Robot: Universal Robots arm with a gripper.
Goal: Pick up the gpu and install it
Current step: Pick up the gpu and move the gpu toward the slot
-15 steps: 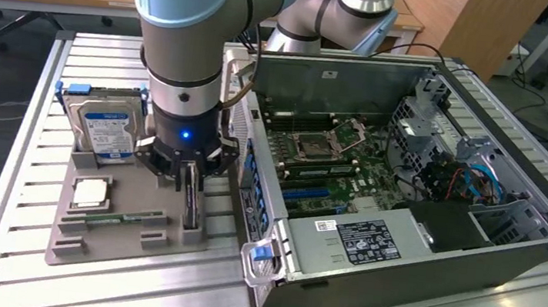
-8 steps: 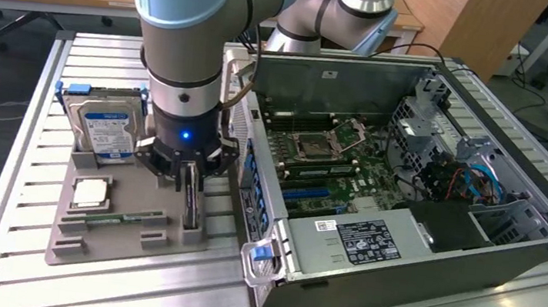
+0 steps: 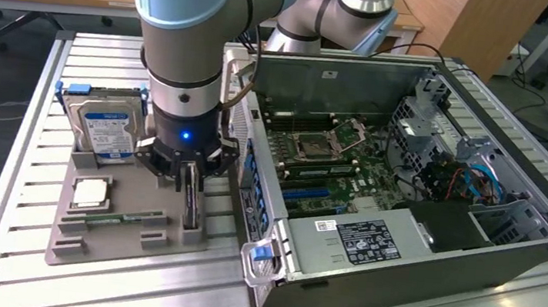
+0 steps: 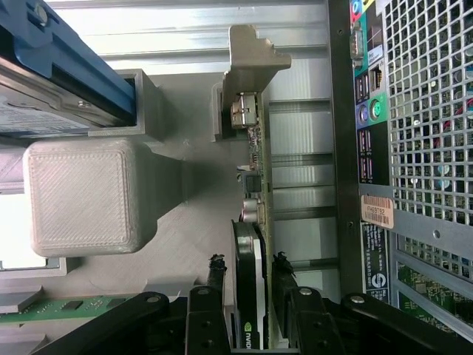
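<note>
- Exterior view: the gripper point(image 3: 188, 179) hangs low over the gpu point(image 3: 192, 214), which stands on edge in the grey holder point(image 3: 119, 240), just beside the open case point(image 3: 396, 268), on the exterior view's left of it.
- Wrist view: the fingers point(image 4: 216, 277) are spread, one on each face of the gpu point(image 4: 250, 310), with slim gaps showing. Centre them squarely on the card before closing.

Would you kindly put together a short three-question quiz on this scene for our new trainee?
1. True or false: the gpu stands on edge in the grey holder.
2. Which thing is the pincer nearest to? A) hard drive B) gpu C) RAM stick
3. In the exterior view, on which side of the holder does the open computer case lie?

Key: 1 true; 2 B; 3 the exterior view's right.
</note>
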